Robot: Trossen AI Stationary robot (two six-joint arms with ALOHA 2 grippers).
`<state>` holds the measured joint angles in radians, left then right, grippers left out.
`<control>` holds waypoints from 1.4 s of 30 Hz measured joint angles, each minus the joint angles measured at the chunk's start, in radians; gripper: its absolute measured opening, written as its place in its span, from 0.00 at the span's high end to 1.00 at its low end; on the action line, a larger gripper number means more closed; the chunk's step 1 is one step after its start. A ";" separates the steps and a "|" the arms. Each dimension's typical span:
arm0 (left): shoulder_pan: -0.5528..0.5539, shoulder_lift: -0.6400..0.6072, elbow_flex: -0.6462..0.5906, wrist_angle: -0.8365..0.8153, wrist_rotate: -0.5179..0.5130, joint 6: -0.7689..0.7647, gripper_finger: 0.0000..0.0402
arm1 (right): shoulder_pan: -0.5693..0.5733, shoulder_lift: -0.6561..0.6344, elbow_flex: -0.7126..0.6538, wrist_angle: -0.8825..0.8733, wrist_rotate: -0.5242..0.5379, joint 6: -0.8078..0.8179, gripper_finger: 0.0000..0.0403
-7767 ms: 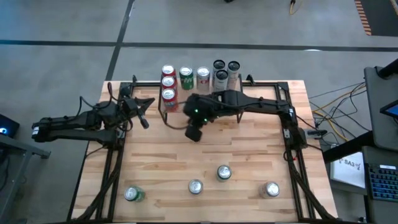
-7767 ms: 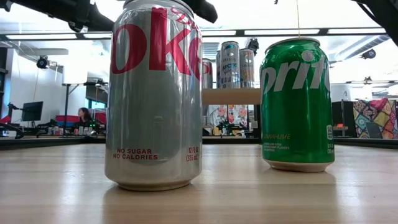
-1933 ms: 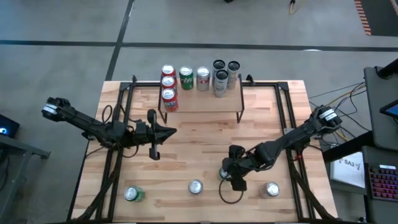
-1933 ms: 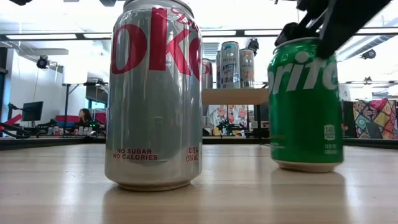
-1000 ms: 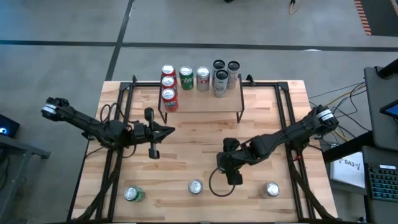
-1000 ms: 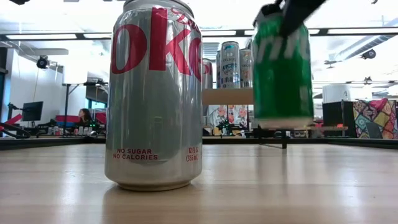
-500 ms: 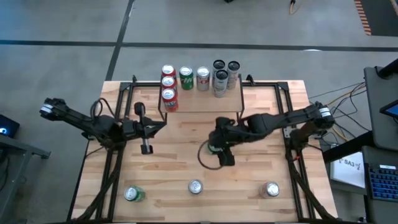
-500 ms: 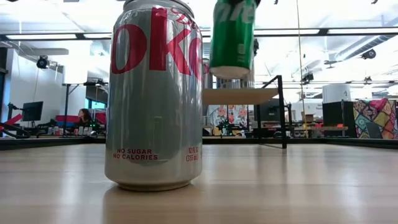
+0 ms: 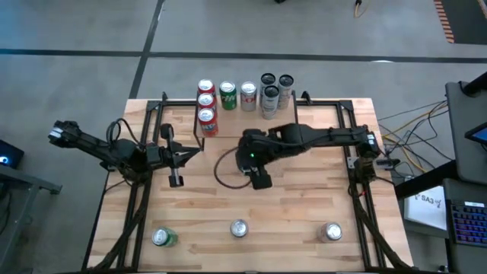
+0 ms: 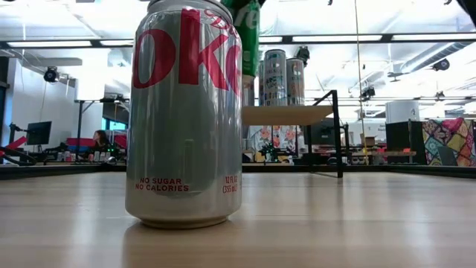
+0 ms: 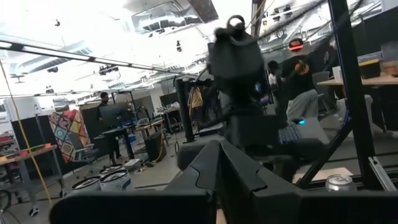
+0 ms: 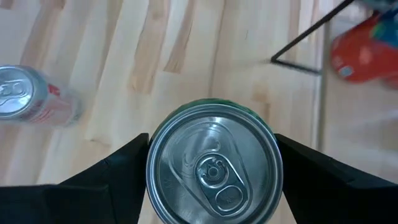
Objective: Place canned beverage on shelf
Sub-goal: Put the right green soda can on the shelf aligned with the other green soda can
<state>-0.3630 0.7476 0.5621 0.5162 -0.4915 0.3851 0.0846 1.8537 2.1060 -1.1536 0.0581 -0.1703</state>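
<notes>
My right gripper (image 9: 249,158) is over the table's middle, just near of the shelf (image 9: 259,126), and is shut on a green can (image 12: 214,165). In the low view this can (image 10: 246,37) hangs high, behind a big Diet Coke can (image 10: 186,112). The shelf (image 10: 286,114) is a light-wood board on thin black legs. Several cans stand along its far edge. My left gripper (image 9: 181,158) is shut on nothing at the table's left side, held above the table. My right gripper pinches the green can between its two fingers (image 12: 118,177), one on each side of the upper wall just under the rim (image 12: 151,163). The fingers come slanting down from above. The can hangs roughly upright, top up, lifted clear of the table.
Red cans (image 9: 205,103), a green can (image 9: 227,95), a silver can (image 9: 248,94) and dark cans (image 9: 275,85) crowd the shelf's far side. Near the front edge stand a green can (image 9: 162,237) and two silver cans (image 9: 239,227) (image 9: 332,230). Black frame rails (image 9: 351,144) run along both sides.
My right gripper has carried the green can up off the near part of the table, toward the far edge and the left, to a spot just before the shelf. The can has stayed upright. My left gripper has risen a little and moved toward the near edge.
</notes>
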 joint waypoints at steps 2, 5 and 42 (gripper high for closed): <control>0.000 -0.007 0.000 -0.007 0.000 0.000 1.00 | -0.023 0.017 0.043 -0.022 -0.018 -0.028 0.30; 0.000 -0.020 0.000 -0.014 0.000 0.009 1.00 | -0.061 0.033 0.084 -0.047 -0.037 -0.068 0.30; 0.000 -0.043 0.000 -0.058 -0.049 0.026 1.00 | -0.380 0.088 0.099 0.050 -0.144 -0.093 0.30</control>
<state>-0.3630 0.7048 0.5621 0.4584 -0.5407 0.4107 -0.2955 1.9418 2.2055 -1.1035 -0.0864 -0.2634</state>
